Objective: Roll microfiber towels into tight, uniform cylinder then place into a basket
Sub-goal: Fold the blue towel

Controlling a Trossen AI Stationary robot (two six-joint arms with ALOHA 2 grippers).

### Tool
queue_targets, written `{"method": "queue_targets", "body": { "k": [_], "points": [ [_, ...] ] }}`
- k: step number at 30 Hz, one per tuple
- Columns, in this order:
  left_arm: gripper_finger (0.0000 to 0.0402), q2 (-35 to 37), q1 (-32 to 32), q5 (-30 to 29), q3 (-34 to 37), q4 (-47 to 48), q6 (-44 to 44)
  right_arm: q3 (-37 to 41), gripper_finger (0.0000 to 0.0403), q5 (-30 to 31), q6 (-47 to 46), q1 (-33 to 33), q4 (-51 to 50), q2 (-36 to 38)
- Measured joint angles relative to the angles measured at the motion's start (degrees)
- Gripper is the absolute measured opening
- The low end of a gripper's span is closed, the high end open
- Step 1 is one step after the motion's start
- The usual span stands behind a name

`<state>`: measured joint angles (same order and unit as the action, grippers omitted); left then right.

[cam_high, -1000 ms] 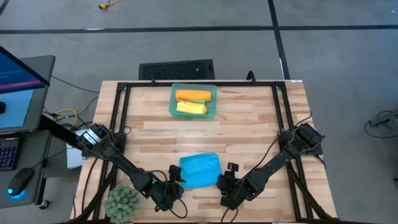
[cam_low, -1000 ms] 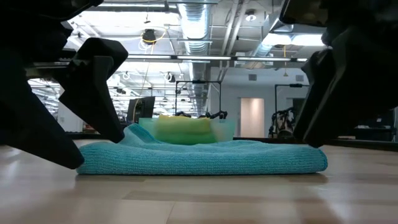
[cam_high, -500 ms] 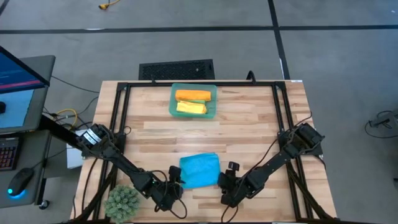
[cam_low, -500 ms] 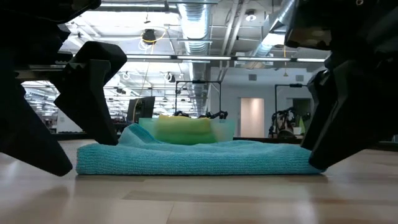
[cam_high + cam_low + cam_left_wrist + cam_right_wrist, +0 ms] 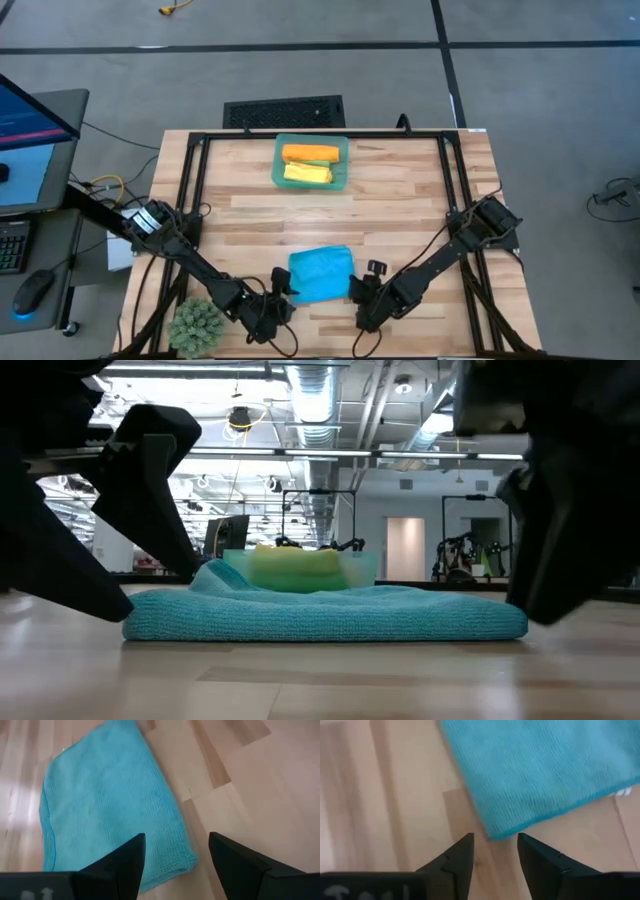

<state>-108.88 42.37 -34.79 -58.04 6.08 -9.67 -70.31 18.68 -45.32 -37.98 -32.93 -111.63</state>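
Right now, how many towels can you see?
3: orange towel and yellow towel rolled in the basket, blue towel flat on the table near both grippers. A fourth isn't visible.

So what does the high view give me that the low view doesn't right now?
Only the high view shows the orange towel rolled in the basket beside the yellow towel, plus the plant ball and both arms' full reach. Only the low view shows one corner of the blue towel humped, with the room behind. Both show the blue towel between the left gripper and right gripper, and the basket beyond.
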Motion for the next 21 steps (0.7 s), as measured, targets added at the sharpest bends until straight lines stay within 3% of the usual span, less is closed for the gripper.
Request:
{"method": "queue_targets", "body": {
  "k": [10, 21],
  "points": [
    [0.0212, 0.00, -0.37, 1.54, 0.13, -0.78, -0.77, -2.49, 0.0151, 3.91, 5.09, 0.24, 2.81, -0.17],
    [0.0212, 0.00, -2.03, 3.73, 0.15, -0.49, -4.38, 3.57, 0.0150, 3.91, 4.40, 0.24, 9.42, -0.22]
  ]
}}
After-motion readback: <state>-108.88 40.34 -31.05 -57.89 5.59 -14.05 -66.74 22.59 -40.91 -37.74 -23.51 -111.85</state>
